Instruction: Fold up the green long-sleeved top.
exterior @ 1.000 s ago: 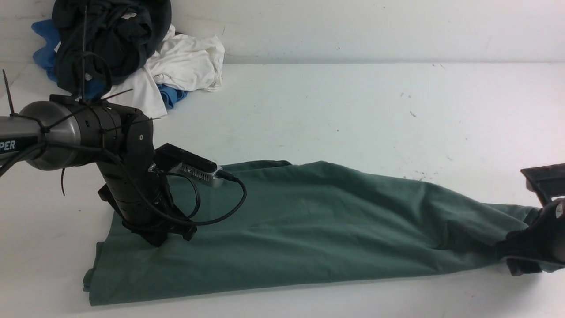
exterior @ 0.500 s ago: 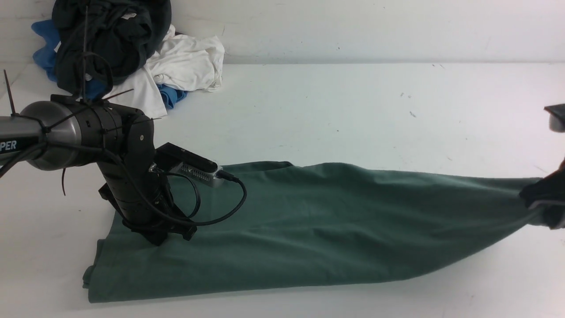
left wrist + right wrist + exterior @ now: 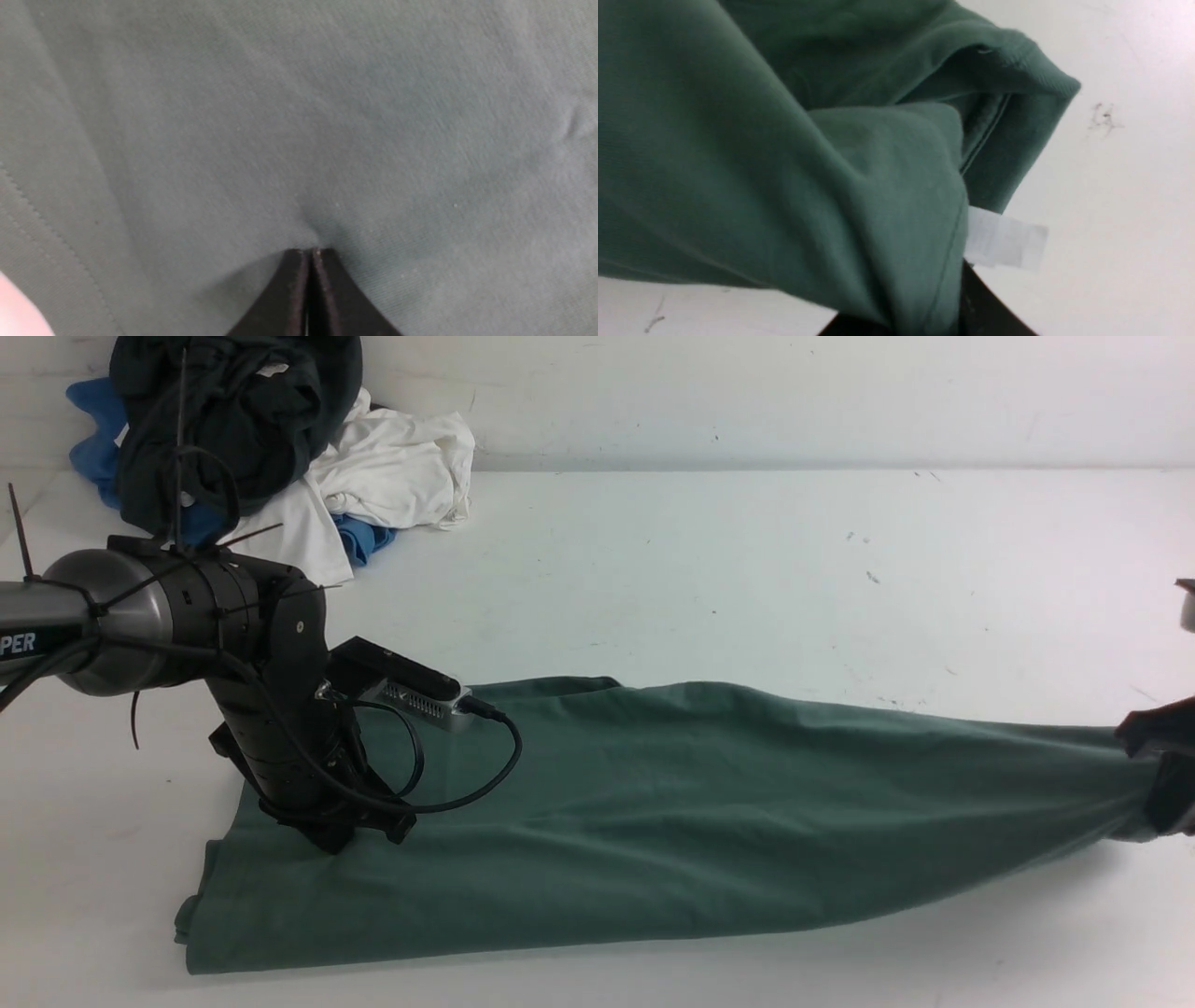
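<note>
The green long-sleeved top (image 3: 653,821) lies stretched in a long band across the front of the white table (image 3: 747,569). My left gripper (image 3: 341,835) is shut and presses its tips down on the top's left end; the left wrist view shows the closed tips (image 3: 310,254) against the cloth (image 3: 327,116), nothing between them. My right gripper (image 3: 1167,793) at the right edge is shut on the top's right end and holds it off the table. In the right wrist view the cloth (image 3: 784,163) bunches between the fingers, with a white label (image 3: 1004,238) hanging out.
A pile of clothes sits at the back left: a black-dark green garment (image 3: 233,411), a white garment (image 3: 392,467) and a blue garment (image 3: 93,439). The wall runs behind the table.
My right gripper lifted the top's right end off the table and pulled it to the right, drawing the cloth taut and smoothing its folds. The left gripper stayed put.
</note>
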{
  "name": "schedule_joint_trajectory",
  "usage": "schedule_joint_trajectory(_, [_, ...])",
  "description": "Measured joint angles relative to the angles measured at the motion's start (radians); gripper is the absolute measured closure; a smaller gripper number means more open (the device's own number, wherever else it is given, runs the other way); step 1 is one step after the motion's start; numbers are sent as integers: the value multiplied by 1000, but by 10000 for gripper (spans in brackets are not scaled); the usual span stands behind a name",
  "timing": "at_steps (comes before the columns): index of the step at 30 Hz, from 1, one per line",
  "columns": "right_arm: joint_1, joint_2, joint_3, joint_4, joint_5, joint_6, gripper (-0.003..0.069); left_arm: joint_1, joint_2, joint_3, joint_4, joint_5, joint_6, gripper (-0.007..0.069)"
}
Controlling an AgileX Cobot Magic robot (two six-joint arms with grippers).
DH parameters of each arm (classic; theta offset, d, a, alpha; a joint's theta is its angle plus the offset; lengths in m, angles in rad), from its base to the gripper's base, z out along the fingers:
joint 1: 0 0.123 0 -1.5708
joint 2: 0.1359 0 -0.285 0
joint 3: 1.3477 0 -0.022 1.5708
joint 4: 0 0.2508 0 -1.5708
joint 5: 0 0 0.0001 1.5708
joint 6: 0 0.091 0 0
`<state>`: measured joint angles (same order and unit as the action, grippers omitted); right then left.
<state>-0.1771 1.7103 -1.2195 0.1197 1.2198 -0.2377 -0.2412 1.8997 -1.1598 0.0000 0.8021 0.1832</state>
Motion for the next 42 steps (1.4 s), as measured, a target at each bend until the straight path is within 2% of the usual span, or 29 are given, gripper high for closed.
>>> schedule_joint_trajectory(6, [-67,1,0,-18,-8,27,356,0,0,0,0,0,17,631])
schedule_joint_trajectory(10, [-97,1,-1,-19,-44,58,281,0,0,0,0,0,18,631])
schedule_joint_trajectory(20, [-91,17,-1,24,-132,74,227,0,1,0,0,0,18,631])
schedule_joint_trajectory(25, [-66,109,-1,15,-172,83,139,0,1,-1,0,0,18,631])
schedule_joint_trajectory(29, [-36,182,-1,-1,-207,94,118,0,1,-1,0,1,18,631])
schedule_joint_trajectory(35, [58,223,-8,-76,-245,124,140,0,1,-1,0,1,18,631])
schedule_joint_trajectory(37, [93,224,-10,-120,-254,156,196,0,1,-1,0,1,18,631])
schedule_joint_trajectory(39, [115,224,-10,-150,-253,181,291,0,1,-1,0,1,18,631])
schedule_joint_trajectory(40, [117,224,-10,-153,-253,183,302,0,1,-1,0,1,18,631])
schedule_joint_trajectory(41, [125,224,-11,-170,-249,193,389,0,1,-1,-8,1,18,631])
schedule_joint_trajectory(42, [125,224,-11,-174,-245,195,414,0,1,-1,-9,1,18,631])
